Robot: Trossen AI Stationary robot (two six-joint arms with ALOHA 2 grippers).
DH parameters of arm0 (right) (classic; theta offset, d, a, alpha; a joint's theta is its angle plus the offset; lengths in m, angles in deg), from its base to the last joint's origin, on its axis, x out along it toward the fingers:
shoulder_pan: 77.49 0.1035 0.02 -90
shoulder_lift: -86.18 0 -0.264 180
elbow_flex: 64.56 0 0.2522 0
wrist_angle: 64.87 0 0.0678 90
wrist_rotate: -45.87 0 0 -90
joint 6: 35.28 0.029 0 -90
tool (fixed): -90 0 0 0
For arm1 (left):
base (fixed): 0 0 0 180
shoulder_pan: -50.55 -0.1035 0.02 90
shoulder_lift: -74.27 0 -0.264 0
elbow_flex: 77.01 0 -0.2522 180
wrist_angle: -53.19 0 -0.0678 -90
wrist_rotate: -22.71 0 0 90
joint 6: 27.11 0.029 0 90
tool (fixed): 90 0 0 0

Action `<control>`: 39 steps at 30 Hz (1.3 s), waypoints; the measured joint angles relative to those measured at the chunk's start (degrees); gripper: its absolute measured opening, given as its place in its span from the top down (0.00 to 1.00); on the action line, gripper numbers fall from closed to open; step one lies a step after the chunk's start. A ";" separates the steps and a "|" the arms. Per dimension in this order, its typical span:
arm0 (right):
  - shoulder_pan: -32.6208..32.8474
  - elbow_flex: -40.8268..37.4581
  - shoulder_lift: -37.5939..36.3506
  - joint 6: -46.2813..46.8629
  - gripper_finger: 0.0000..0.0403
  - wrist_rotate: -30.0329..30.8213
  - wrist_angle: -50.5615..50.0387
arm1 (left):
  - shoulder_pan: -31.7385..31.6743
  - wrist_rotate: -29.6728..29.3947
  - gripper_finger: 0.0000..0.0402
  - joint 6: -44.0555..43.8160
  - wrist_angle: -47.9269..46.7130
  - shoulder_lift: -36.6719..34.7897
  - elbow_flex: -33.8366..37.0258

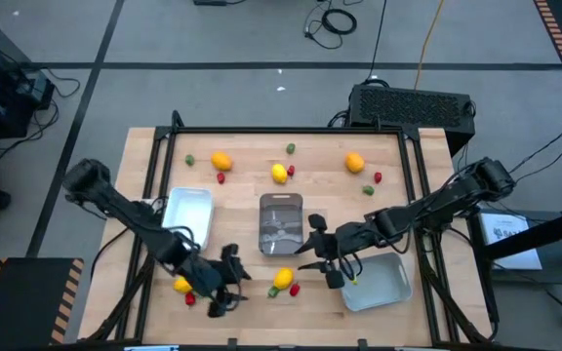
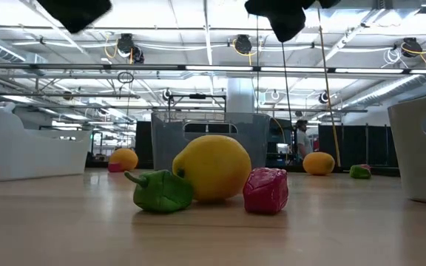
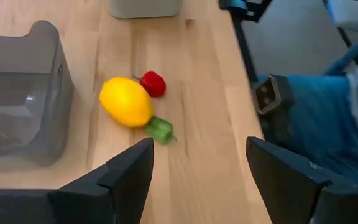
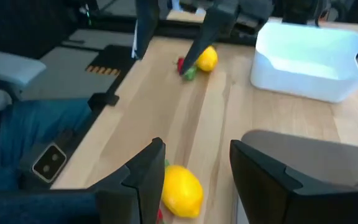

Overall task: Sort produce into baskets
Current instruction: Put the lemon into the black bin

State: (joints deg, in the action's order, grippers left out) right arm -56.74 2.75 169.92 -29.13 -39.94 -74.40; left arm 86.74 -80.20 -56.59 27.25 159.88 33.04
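Both end effectors open, holding nothing. Left end effector (image 1: 224,292) and right end effector (image 1: 332,265) flank the yellow lemon (image 1: 282,279) w/ red (image 1: 294,289) & green (image 1: 272,291) bits touching; I risk arms clashing or scattering the cluster.

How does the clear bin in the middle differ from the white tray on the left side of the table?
The clear bin is narrow and see-through grey; the white tray is wider and opaque. The clear bin sits at the table's centre, ahead of the yellow lemon; the white tray lies beside the left arm. Both are rounded rectangles, and neither shows any produce inside.
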 joint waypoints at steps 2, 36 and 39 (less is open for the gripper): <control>-0.01 0.41 -0.02 0.00 0.58 0.02 -1.06 | -0.86 -0.46 0.35 -0.91 3.49 2.88 0.02; -0.73 0.51 -0.07 4.98 0.58 0.52 -3.59 | -4.78 -5.73 0.35 -4.52 -19.65 29.67 -29.53; -1.00 0.51 -0.07 4.98 0.58 0.60 -3.59 | -5.20 -5.83 0.35 -4.80 -19.87 30.15 -29.46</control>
State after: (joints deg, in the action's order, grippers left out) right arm -57.73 3.26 169.86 -24.16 -39.35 -77.98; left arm 81.54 -86.03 -61.39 7.38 190.04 3.58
